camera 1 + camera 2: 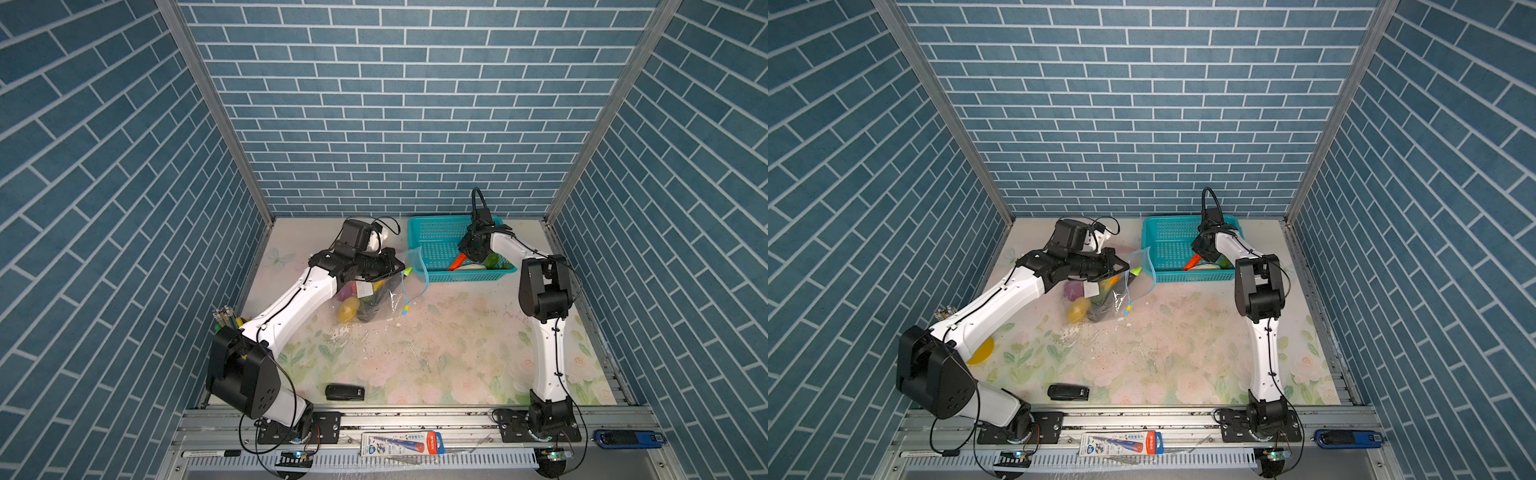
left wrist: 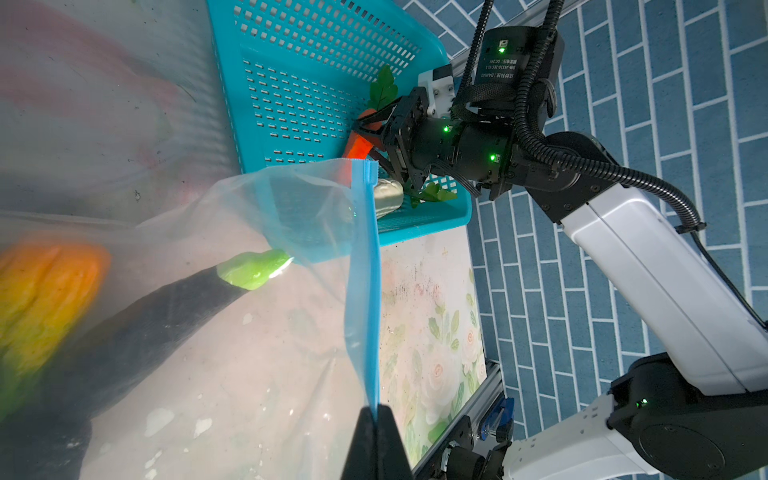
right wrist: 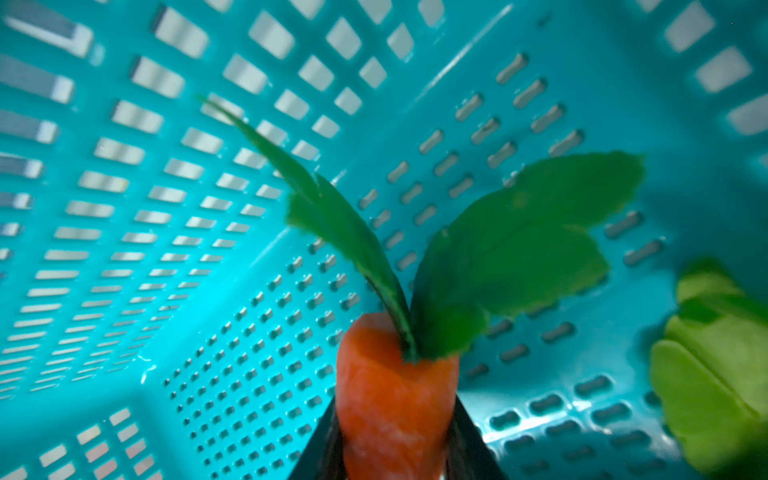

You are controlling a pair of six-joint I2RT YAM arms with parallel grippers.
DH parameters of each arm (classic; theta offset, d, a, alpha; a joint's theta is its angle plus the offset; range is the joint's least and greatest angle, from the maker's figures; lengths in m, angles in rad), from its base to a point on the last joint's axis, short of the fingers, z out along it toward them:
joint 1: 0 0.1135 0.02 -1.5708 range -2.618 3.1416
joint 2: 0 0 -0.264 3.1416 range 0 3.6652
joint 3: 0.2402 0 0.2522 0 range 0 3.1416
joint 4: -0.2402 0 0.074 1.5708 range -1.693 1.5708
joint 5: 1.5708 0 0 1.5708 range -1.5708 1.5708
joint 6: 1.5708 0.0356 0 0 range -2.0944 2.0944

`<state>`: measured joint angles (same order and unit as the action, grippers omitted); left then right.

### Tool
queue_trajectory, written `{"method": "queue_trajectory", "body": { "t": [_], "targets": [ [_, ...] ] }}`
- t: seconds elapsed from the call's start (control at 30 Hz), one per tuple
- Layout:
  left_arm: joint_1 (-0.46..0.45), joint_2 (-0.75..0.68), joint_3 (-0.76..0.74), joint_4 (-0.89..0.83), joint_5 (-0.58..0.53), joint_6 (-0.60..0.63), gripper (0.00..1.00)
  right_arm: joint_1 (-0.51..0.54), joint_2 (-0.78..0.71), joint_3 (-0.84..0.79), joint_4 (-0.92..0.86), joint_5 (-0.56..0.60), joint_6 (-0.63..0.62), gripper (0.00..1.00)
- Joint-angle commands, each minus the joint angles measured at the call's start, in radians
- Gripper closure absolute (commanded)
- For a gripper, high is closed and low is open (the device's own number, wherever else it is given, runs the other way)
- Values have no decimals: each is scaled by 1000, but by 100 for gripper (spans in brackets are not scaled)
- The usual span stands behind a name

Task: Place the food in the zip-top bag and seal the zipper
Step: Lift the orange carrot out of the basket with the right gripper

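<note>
The left pincer [image 2: 376, 415] is closed on the zipper [image 2: 363, 291] lip and holds the zip-top bag [image 1: 384, 297] open at centre frame, left of the basket [image 1: 432, 237]. The right pincer [image 3: 395, 419] is clamped on the carrot [image 3: 390, 386] inside the basket.

Risk: the carrot leaves may snag the bag mouth, and the single-lip hold may let the mouth collapse.
</note>
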<state>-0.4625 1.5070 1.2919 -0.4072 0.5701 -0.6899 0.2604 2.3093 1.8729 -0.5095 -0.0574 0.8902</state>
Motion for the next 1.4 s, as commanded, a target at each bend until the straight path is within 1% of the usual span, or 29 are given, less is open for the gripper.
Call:
{"method": "queue_trajectory", "body": {
  "t": [0.0,0.2,0.23,0.37,0.6,0.77,0.93,1.1,1.27,1.37],
  "targets": [
    [6,15,30,-15,1,19,100,-4,-76,-32,38,19,-11,72],
    [7,12,28,-13,-1,20,100,-3,-109,-68,79,25,-20,74],
    [6,13,27,-13,-1,20,100,-2,-143,-72,80,25,-22,74],
    [7,13,24,-12,-1,19,100,3,-165,-85,90,33,-39,74],
    [7,16,30,-15,-4,20,100,25,-254,-146,151,100,-111,74],
    [7,23,42,-16,-6,20,100,50,-362,-245,221,168,-153,74],
    [7,27,53,-13,-4,13,100,101,-488,-349,296,233,-186,74],
    [8,32,69,-18,4,13,100,176,-624,-452,369,303,-221,75],
    [8,40,84,-19,4,11,100,245,-736,-529,406,347,-223,75],
    [10,53,100,-19,6,9,100,299,-795,-572,422,397,-216,75]
  ]
}}
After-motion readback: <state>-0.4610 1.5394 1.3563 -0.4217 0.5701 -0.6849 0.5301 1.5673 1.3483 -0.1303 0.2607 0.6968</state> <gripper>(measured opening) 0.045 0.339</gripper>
